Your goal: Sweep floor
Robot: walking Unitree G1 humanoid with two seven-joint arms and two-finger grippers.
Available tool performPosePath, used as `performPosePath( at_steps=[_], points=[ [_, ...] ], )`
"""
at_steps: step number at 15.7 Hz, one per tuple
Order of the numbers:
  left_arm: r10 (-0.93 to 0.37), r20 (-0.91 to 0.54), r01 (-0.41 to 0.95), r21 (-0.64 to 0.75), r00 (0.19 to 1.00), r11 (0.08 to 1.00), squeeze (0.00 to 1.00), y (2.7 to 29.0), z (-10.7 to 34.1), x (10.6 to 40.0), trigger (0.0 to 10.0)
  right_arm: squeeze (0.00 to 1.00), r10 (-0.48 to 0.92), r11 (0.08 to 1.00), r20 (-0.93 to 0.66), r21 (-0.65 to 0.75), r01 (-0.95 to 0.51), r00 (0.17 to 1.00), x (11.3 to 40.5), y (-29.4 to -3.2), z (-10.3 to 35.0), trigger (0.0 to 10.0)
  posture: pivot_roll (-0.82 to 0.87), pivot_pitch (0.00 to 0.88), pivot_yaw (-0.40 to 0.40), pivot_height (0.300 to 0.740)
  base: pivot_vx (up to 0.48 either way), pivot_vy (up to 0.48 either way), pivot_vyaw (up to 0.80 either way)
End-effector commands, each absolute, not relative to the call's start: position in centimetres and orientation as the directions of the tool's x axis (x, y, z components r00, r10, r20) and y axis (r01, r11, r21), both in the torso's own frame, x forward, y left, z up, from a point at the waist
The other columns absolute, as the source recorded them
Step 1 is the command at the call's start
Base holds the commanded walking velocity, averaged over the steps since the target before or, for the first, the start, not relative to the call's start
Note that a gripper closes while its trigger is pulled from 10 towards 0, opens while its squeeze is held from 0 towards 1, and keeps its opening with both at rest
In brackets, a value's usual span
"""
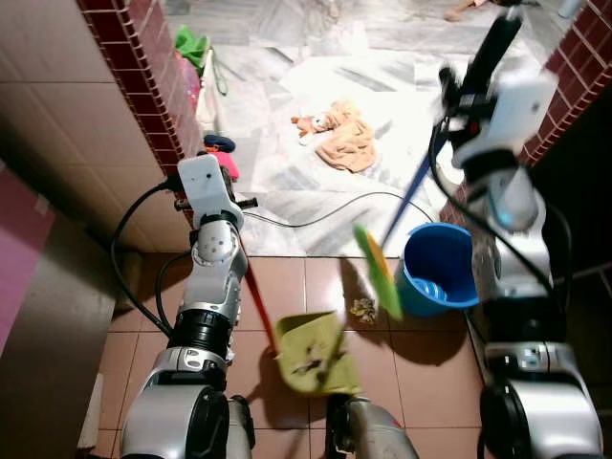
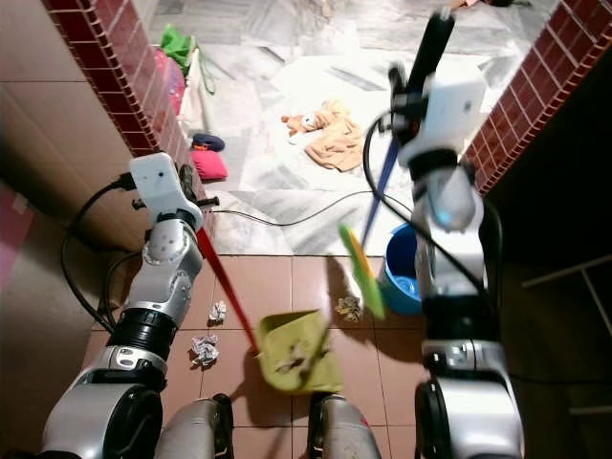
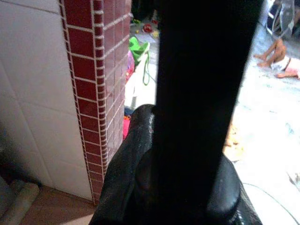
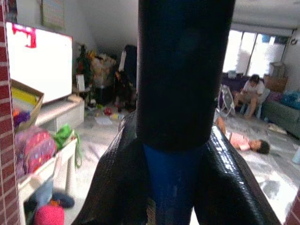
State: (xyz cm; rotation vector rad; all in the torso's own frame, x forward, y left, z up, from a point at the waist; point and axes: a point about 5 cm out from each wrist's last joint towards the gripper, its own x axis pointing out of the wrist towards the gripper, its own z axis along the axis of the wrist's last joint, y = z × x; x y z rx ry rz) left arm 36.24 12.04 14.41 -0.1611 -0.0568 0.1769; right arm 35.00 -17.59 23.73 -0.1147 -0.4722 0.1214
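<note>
- Green plastic marks both tools: the dustpan [image 2: 293,352] is set on the brown tiles just ahead of the robot's feet, with dark scraps already lying in it; its red handle [image 2: 225,282] runs up to the left gripper [image 3: 187,187], whose black fingers are seen closed around the shaft in the left wrist view.
- The broom head [image 2: 362,271] is held tilted just right of the dustpan, apparently lifted off the floor; its blue handle [image 2: 382,186] is clamped by the right gripper [image 4: 183,187], fingers wrapped on either side of it.
- A small clump of debris [image 2: 348,307] lies between the broom head and the dustpan's right edge; two crumpled paper balls [image 2: 204,350] are left on the tiles to the dustpan's left, near the left arm.
- A blue bucket [image 1: 440,266] stands well to the dustpan's right, just beyond the broom head.
- For the stroke in hand, it is judged that the bristles should be lowered onto the tile behind the clump and drawn toward the pan's open lip; the pan should be kept flat and still so nothing is pushed underneath; the bucket and the black cable [image 1: 316,218] beyond the dustpan should be avoided.
</note>
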Motion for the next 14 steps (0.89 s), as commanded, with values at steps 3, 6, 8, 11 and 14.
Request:
performPosePath(
  at_steps=[3, 6, 8, 11, 14],
  points=[
    [0.185, 0.086, -0.17, -0.154, 0.979, 0.973, 0.0, 13.0, 15.3, 35.9, 10.0, 0.0, 0.165, 0.982, 0.42, -0.155, -0.108, 0.892, 33.5, -17.0, 21.3, 10.0, -0.08, 0.059, 0.023, 0.74, 0.0, 0.0, 0.0],
    [0.194, 0.094, -0.177, -0.163, 0.977, 0.971, 0.0, 13.7, 15.6, 35.6, 10.0, 0.0, 0.162, 0.986, 0.326, -0.08, -0.143, 0.931, 32.8, -15.5, 17.9, 10.0, -0.07, 0.051, 0.027, 0.74, 0.0, 0.0, 0.0],
    [0.192, 0.11, -0.172, -0.168, 0.975, 0.971, 0.0, 14.0, 16.1, 35.6, 10.0, 0.0, 0.138, 0.988, 0.275, 0.022, -0.15, 0.951, 32.7, -14.8, 16.5, 10.0, -0.05, 0.045, 0.029, 0.74, 0.0, 0.0, 0.0],
    [0.196, 0.153, -0.165, -0.192, 0.969, 0.967, 0.0, 14.5, 17.5, 35.6, 10.0, 0.0, 0.115, 0.979, 0.259, 0.134, -0.154, 0.959, 32.6, -13.6, 16.3, 10.0, -0.05, 0.04, 0.033, 0.74, 0.0, 0.0, 0.0],
    [0.214, 0.225, -0.168, -0.207, 0.95, 0.964, 0.0, 15.0, 20.0, 35.7, 10.0, 0.0, 0.128, 0.983, 0.26, 0.095, -0.158, 0.957, 32.3, -13.4, 16.1, 10.0, -0.05, 0.042, 0.033, 0.74, 0.0, 0.0, 0.0]
  ],
)
